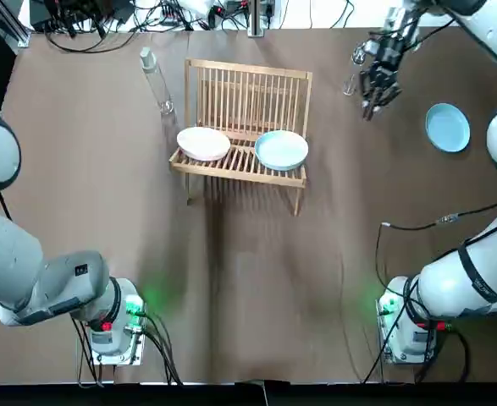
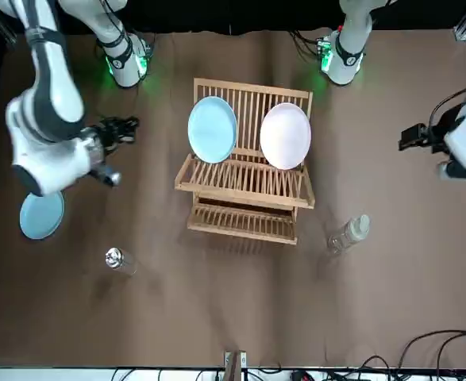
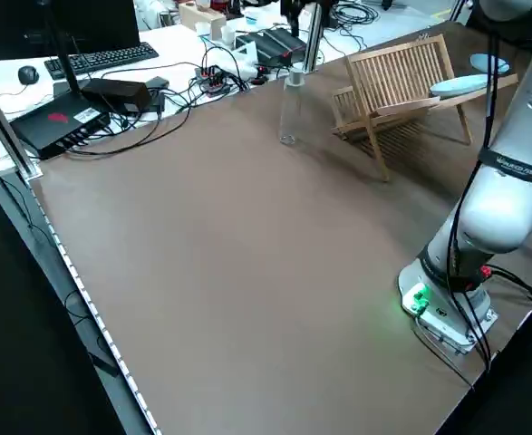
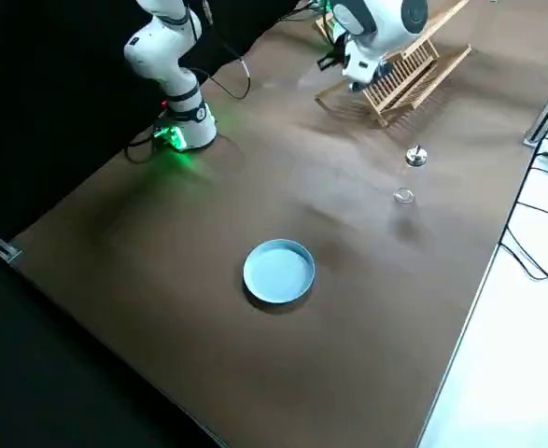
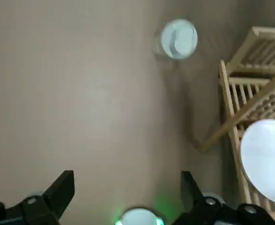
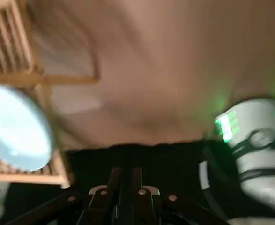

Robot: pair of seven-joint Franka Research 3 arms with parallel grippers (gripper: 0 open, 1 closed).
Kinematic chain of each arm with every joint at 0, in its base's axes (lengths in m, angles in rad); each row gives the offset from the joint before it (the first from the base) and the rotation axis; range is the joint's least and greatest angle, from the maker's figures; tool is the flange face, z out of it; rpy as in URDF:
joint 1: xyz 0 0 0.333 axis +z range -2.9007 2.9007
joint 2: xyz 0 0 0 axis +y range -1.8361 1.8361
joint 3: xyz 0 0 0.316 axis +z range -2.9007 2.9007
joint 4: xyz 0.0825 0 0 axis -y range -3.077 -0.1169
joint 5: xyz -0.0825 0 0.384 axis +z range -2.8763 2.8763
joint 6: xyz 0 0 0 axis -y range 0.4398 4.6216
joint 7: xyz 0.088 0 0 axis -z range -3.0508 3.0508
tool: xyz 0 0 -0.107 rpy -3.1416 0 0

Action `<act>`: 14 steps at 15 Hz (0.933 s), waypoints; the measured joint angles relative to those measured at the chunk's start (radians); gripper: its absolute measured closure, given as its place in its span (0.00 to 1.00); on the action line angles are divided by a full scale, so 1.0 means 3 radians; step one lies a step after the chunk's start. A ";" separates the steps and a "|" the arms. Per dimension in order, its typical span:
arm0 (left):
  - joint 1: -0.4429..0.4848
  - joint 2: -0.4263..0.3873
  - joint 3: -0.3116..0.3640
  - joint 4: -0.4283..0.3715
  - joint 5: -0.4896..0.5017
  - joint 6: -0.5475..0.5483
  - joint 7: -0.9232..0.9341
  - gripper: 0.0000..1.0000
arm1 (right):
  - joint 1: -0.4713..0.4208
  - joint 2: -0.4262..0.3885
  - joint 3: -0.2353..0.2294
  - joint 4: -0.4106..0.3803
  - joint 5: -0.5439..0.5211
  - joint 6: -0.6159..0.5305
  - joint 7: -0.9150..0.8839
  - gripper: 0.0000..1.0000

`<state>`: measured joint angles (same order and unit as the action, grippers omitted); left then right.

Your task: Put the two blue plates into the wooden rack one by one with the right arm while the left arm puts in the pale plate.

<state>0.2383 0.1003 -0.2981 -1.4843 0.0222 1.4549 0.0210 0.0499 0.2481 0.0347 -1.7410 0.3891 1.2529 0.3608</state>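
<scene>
The wooden rack (image 1: 246, 127) stands mid-table and holds two plates lying on its slats. The pale plate (image 1: 203, 144) is in its left part and one blue plate (image 1: 280, 150) in its right part. The other blue plate (image 1: 448, 127) lies flat on the table at the far right. My right gripper (image 1: 371, 101) hovers between the rack and that plate, to the plate's left. In the right wrist view its fingers (image 6: 136, 177) are pressed together with nothing between them. My left gripper (image 5: 127, 178) stands open and holds nothing, left of the rack above bare table.
A clear plastic bottle (image 1: 157, 80) stands just left of the rack's back. A small glass (image 1: 352, 72) sits near the right gripper. Cables and equipment line the table's far edge. Both arm bases (image 1: 117, 326) are at the near edge.
</scene>
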 joint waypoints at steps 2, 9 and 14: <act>-0.0025 -0.0060 -0.0004 -0.0002 0.0109 0.0121 0.0008 0.00 | -0.0208 0.0000 -0.0008 0.0061 -0.0419 0.0009 -0.0484 0.84; -0.0044 -0.0062 -0.0073 -0.0012 0.0284 0.0169 -0.0031 0.00 | -0.0902 0.0118 -0.0017 0.0065 -0.1337 0.0921 -0.1569 0.74; -0.0455 -0.0064 0.0277 -0.0031 0.0139 0.0164 -0.0206 0.00 | -0.1326 0.0568 -0.0018 0.0060 -0.1551 0.1825 -0.1939 0.53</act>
<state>0.1017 0.0810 -0.2150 -1.4935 0.0638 1.5041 -0.0409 -0.3478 0.4185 0.0293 -1.7231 -0.0762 1.8004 -0.2208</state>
